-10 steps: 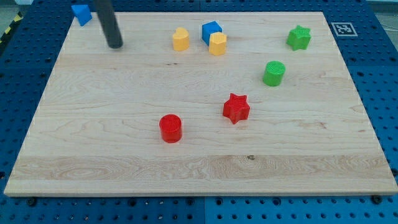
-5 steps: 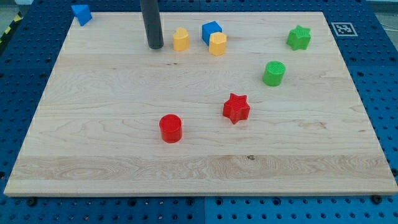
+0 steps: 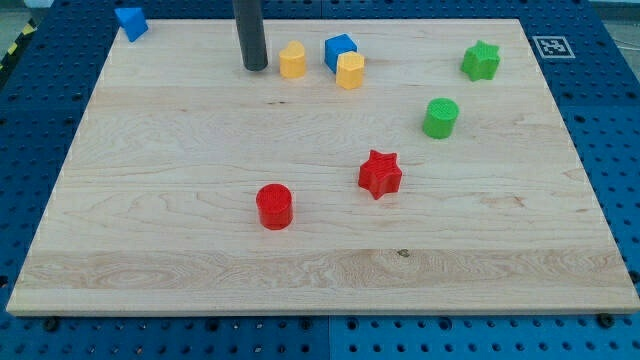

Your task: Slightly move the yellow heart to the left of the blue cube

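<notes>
Heart already nudged slightly. No claw on this rig, only my tip (image 3: 255,66), resting just left of the small yellow plastic heart (image 3: 291,62). Heart near the wooden board's (image 3: 200,270) top edge, left of the blue plastic cube (image 3: 339,49), apart from it. Next, probably: round to the heart's right side, then a short leftward nudge.

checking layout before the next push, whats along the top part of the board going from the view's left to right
blue block at the corner → my tip → yellow heart → blue cube, with a second yellow block touching its lower right → green star
</notes>
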